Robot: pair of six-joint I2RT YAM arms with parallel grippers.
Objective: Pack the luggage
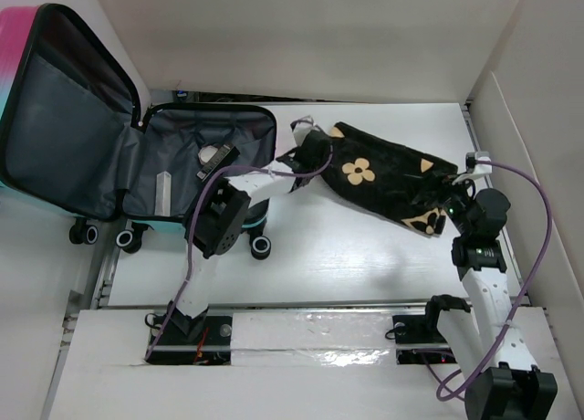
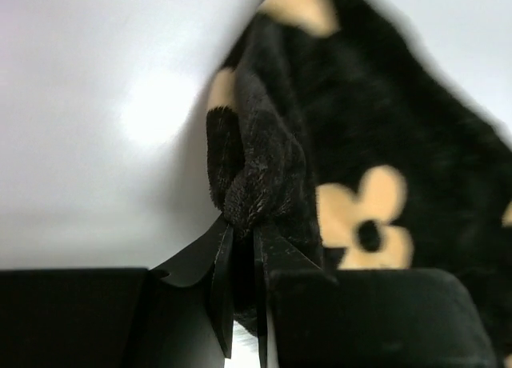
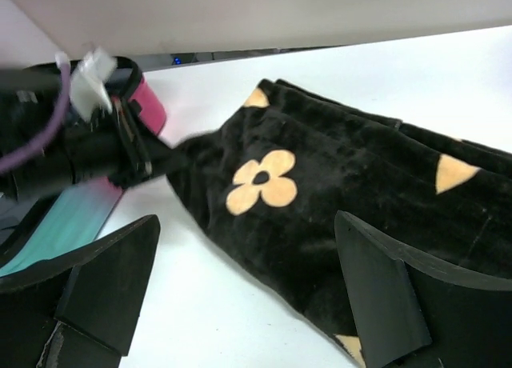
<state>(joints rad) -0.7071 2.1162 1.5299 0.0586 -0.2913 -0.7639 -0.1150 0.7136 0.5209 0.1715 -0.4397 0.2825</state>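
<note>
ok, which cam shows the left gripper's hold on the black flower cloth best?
Left wrist: left gripper shut on a bunched fold of the black cloth, close up. Top external shows the contact small; right wrist shows it blurred at the left.

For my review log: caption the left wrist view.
Left jaws shut on a bunched fold of the black flowered cloth, white table beside it.

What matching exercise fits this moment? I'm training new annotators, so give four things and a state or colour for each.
1 luggage
2 black cloth
3 left end effector
4 right end effector

A open, at the cloth's right end
B lying open, far left
C shut on the cloth's corner
D tan flower print

Pairs: 1-B, 2-D, 3-C, 4-A
</note>
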